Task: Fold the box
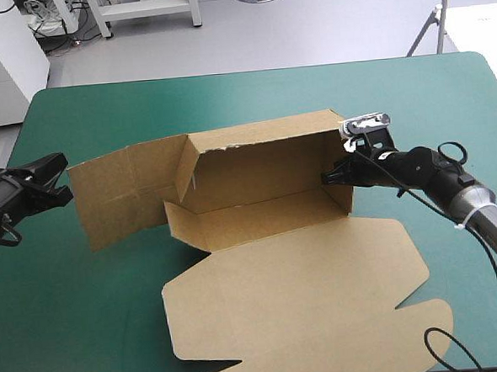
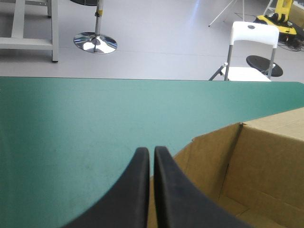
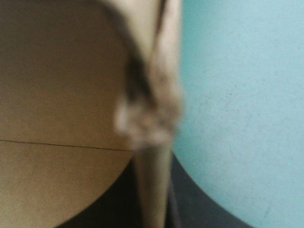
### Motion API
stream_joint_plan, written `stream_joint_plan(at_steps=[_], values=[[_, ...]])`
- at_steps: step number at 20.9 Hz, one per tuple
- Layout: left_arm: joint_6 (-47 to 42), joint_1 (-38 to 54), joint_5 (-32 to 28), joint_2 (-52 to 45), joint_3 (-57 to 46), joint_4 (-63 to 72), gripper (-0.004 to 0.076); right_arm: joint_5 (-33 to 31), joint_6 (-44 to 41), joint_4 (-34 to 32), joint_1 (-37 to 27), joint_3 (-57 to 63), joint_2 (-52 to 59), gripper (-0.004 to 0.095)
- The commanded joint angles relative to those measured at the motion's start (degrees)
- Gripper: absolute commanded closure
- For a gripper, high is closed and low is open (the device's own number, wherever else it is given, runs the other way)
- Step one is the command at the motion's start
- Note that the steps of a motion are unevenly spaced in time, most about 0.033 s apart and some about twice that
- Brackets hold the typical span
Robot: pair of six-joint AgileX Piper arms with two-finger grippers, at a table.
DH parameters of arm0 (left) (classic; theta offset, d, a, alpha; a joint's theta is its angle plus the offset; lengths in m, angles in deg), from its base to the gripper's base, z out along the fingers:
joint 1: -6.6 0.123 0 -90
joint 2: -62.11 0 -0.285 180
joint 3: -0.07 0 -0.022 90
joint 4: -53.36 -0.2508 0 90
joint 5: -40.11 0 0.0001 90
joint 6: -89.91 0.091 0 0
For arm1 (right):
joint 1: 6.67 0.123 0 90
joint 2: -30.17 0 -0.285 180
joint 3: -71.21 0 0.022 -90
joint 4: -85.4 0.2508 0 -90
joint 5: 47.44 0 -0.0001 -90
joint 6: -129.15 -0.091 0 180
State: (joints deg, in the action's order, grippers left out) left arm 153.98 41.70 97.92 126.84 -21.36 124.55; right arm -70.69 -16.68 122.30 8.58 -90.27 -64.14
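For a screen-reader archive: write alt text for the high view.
A half-folded brown box sits on the teal-green table, lid flat; the right gripper has its jaws shut on its right wall, the left gripper beside its left flap.

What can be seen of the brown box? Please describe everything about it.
The box is one cut sheet of brown board, half formed: the back wall and right end wall stand raised, the left flap spreads outward, the lid lies flat toward the near edge. It rests on the teal-green cover. The right gripper is shut on its right wall.
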Motion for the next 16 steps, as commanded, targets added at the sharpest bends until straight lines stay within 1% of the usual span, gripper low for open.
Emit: stream_joint_plan(at_steps=[1,2,3,4,7,8,9,10,12,15,16], values=[[2.7,-0.4,1.0,0.8,1.6,8.1,0.0713,-5.6,-12.5,-12.7,-0.7,-5.3,3.6,0.0907],[4.2,-0.4,2.3,2.1,1.6,10.1,0.0713,-11.0,-16.1,-17.4,-0.7,-8.6,4.5,0.0907],[4.5,-0.4,2.9,2.7,1.6,11.1,0.0713,-14.2,-17.4,-18.7,-0.7,-10.4,4.6,0.0907],[4.8,-0.4,3.3,3.5,1.7,11.9,0.0713,-22.1,-18.6,-20.2,-0.7,-14.1,4.7,0.0907],[6.8,-0.4,4.3,4.4,1.7,12.7,0.0713,-30.6,-21.0,-20.2,-0.7,-17.4,4.7,0.0907],[7.4,-0.4,4.4,4.4,1.7,12.3,0.0713,-34.8,-22.5,-20.2,-0.7,-18.8,4.7,0.0907],[7.4,-0.4,4.4,4.4,1.7,12.2,0.0714,-35.8,-23.1,-20.2,-0.7,-18.8,4.7,0.0907],[7.6,-0.5,5.2,4.4,1.7,12.1,0.0714,-37.7,-25.5,-20.5,-0.7,-18.8,4.7,0.0907],[9.5,-2.1,5.4,4.4,1.7,11.6,0.0715,-38.7,-26.3,-20.5,-0.7,-18.8,3.8,0.0907],[10.3,-4.9,4.8,4.4,1.7,7.7,0.0715,-36.1,-26.8,-20.4,-0.6,-18.8,1.9,0.0907],[10.3,-6.0,4.3,4.4,1.7,6.5,0.0715,-34.1,-26.8,-20.4,-0.6,-18.8,0.6,0.0907]])
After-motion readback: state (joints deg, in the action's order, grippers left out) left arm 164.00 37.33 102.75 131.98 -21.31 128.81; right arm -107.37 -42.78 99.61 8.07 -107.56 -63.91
